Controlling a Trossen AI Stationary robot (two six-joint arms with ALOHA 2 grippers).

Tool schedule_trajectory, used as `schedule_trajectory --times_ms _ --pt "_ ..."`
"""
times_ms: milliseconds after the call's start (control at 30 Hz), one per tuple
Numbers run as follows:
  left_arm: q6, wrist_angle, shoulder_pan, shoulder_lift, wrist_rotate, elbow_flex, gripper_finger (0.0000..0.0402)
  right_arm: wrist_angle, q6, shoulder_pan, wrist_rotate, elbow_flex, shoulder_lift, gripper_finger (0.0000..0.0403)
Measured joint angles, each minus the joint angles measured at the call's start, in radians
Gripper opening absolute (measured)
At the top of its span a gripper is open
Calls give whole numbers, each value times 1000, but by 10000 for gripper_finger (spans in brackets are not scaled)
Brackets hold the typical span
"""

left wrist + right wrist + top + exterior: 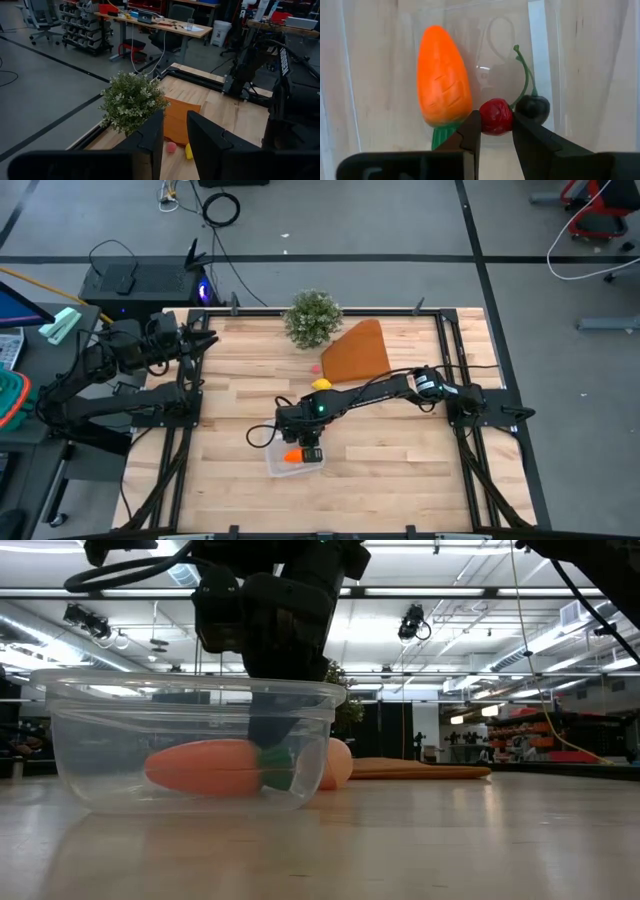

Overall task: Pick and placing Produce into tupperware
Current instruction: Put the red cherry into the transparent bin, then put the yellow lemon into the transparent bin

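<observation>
Clear tupperware [290, 463] near table's front centre holds carrot [444, 75]; right gripper [494, 136] inside, fingers pinching red cherry [496, 116]. Left gripper [175, 142] parked far-left, fingers spread.

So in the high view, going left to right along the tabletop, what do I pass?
Left pincer → tupperware with the right pincer over it → bushy green plant → orange-brown wedge.
</observation>
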Motion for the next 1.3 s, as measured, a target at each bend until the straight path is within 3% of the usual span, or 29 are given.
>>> schedule_trajectory --times_ms 400,700,1067,1300 --pt "0 0 0 0 0 0 94 -1 0 0 0 0 0 120" --pt "0 -1 0 0 0 0 91 -41 39 0 3 49 -7 124" --pt "-3 -16 0 0 0 0 96 -221 146 -20 86 148 -75 120" --pt "-5 -25 0 0 0 0 95 -360 210 -20 218 64 -196 116"
